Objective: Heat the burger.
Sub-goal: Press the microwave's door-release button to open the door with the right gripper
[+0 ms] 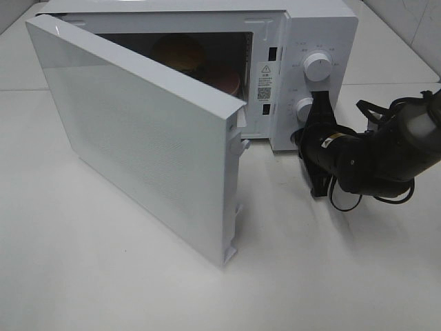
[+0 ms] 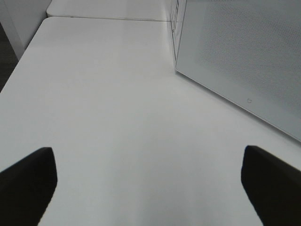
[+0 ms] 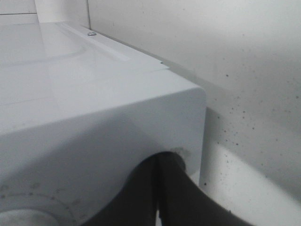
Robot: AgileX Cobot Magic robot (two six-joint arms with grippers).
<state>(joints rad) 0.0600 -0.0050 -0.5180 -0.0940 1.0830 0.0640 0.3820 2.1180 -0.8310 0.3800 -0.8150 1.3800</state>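
The burger (image 1: 178, 54), with a golden-brown bun, sits inside the white microwave (image 1: 317, 27) on a pink plate (image 1: 225, 83), partly hidden by the open door (image 1: 138, 131). My right gripper (image 1: 318, 105) is at the control panel, against the lower knob (image 1: 303, 109) and below the upper knob (image 1: 317, 67). In the right wrist view its dark fingers (image 3: 178, 197) lie pressed together under the microwave's top corner (image 3: 188, 103), so the right gripper (image 3: 158, 165) is shut; no knob shows between them. My left gripper (image 2: 148, 157) is open and empty over the table, beside the door (image 2: 244, 56).
The microwave door swings far out to the front left over the white table (image 1: 103, 276). A tiled wall (image 3: 244, 61) stands behind the microwave. My right arm and its black cables (image 1: 386, 152) lie to the right of the microwave.
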